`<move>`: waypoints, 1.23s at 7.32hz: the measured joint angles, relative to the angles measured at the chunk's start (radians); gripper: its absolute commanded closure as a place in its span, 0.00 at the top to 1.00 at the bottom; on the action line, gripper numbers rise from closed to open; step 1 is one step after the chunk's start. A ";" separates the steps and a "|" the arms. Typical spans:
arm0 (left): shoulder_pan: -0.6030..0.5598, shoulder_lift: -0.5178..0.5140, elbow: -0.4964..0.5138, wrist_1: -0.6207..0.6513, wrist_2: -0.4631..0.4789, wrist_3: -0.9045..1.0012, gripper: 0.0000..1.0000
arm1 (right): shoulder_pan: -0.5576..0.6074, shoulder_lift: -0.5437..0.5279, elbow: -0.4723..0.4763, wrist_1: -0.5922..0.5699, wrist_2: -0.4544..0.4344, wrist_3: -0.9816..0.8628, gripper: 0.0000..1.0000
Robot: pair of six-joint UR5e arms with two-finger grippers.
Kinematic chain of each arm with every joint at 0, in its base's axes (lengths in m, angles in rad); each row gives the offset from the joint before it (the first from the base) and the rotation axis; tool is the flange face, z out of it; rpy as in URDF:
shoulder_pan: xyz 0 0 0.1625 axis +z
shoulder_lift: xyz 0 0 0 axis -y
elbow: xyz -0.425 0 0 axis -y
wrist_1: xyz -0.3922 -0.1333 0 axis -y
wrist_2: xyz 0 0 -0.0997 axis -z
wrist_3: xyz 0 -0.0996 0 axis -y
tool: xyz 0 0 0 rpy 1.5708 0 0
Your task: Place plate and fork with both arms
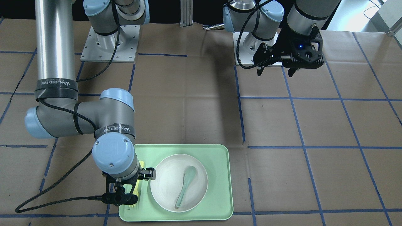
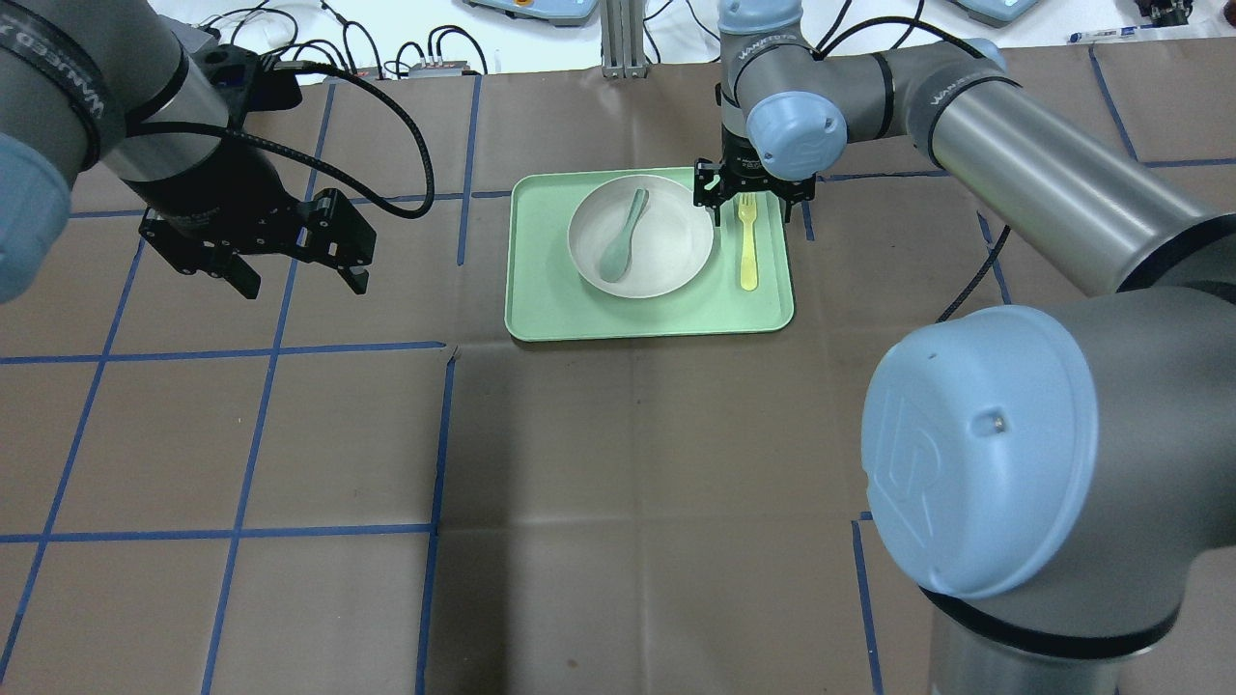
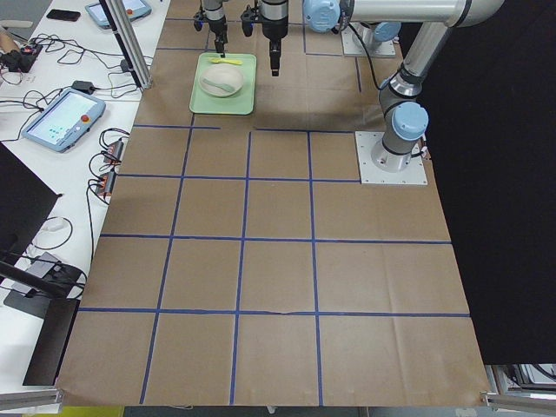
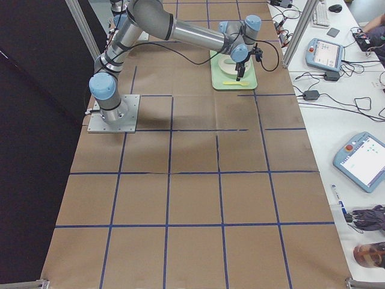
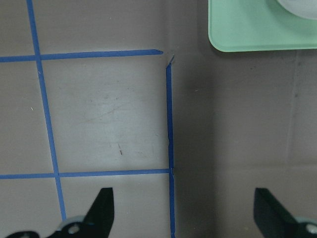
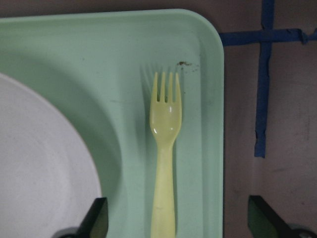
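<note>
The off-white plate (image 2: pixel 666 253) sits in the pale-green tray (image 2: pixel 541 290), and also shows in the front view (image 1: pixel 166 182). The pale-yellow fork (image 2: pixel 747 249) lies flat on the tray beside the plate, tines toward the far edge, and fills the right wrist view (image 6: pixel 166 148). My right gripper (image 2: pixel 751 205) hangs open just over the fork, one finger on each side, not touching it (image 6: pixel 178 220). In the front view my right wrist mostly hides the fork (image 1: pixel 141 164). My left gripper (image 2: pixel 301 280) is open and empty above bare table, well left of the tray (image 5: pixel 185 210).
A grey-green spoon (image 2: pixel 620 239) lies in the plate. The tray's corner (image 5: pixel 257 34) shows at the top of the left wrist view. Blue tape lines cross the brown table cover. Control pendants and cables lie on the side benches (image 3: pixel 61 122).
</note>
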 measured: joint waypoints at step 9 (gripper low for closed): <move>-0.001 0.002 -0.004 0.000 -0.001 -0.002 1.00 | -0.166 -0.649 0.337 0.335 0.066 -0.219 1.00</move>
